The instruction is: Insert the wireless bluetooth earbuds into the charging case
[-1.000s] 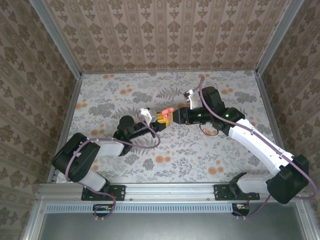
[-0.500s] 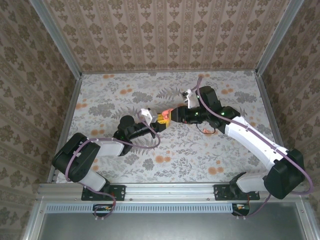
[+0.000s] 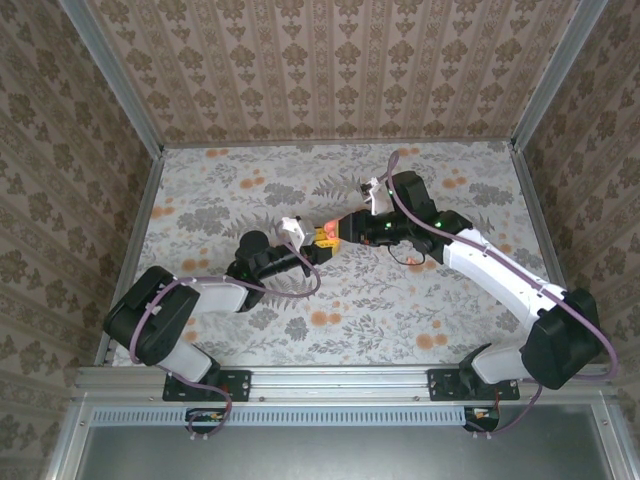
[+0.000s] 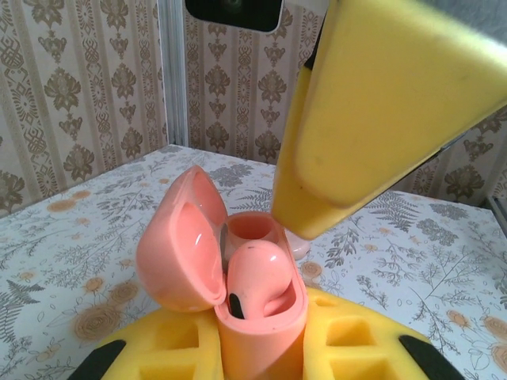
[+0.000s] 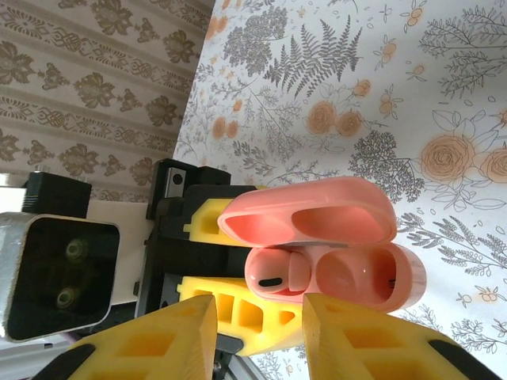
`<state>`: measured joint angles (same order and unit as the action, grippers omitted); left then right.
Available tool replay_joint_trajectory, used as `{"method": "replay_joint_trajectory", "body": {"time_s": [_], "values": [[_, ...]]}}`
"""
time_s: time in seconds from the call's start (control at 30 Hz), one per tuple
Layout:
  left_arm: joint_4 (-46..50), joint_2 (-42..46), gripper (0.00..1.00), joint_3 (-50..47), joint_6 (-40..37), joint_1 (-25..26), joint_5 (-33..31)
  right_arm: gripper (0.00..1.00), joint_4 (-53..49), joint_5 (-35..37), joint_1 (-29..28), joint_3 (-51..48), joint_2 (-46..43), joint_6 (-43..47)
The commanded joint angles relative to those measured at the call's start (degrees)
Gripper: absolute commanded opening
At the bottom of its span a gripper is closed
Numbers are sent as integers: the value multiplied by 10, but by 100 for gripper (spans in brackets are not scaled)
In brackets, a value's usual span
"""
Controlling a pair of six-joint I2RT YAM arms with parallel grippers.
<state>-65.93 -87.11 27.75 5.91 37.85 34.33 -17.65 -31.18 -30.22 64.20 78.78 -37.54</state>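
Charging case sits clamped in my left gripper, lid open, one earbud seated, so my right gripper, jaws narrowly parted with nothing between them, can reach the free socket.

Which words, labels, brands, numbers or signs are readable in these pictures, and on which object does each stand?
None can be read.
The charging case, the earbud seated in it and the yellow fingers carry no lettering.
The tablecloth and the walls bear only flower and leaf patterns.
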Motion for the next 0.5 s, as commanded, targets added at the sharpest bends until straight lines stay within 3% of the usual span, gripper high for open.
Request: {"method": "replay_joint_trajectory", "body": {"time_s": [0.0, 0.47], "values": [[-5, 21, 11, -5, -14, 3, 9, 34, 16, -17, -3, 17, 6, -7], [2, 28, 12, -5, -18, 7, 7, 30, 22, -26, -5, 22, 6, -7]]}}
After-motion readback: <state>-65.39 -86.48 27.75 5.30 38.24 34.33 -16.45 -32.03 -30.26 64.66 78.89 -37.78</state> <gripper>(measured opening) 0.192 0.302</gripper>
